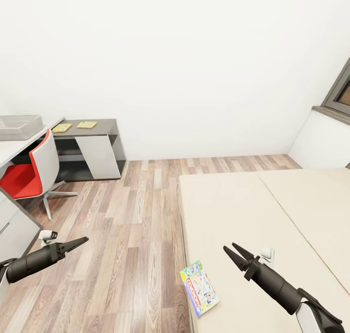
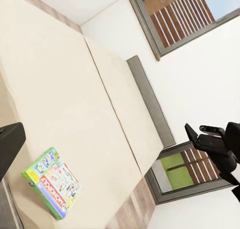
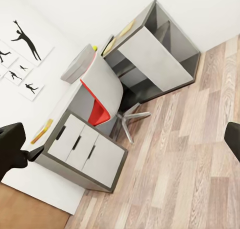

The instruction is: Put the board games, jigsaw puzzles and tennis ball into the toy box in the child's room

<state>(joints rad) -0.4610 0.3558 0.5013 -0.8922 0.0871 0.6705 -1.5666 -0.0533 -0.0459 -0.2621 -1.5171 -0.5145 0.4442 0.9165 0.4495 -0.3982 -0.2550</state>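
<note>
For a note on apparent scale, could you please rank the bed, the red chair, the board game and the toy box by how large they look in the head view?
Largest to smallest as they look:
1. bed
2. red chair
3. board game and toy box: too alike to rank, and the box is farther away and cut off by the picture's edge.

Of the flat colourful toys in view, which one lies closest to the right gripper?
The Monopoly board game at the bed's near corner, beside the right gripper. The two jigsaw puzzles lie far away on the low dark table section.

Head overlooks bed (image 1: 253,216), desk (image 1: 92,129); wrists split them.
</note>
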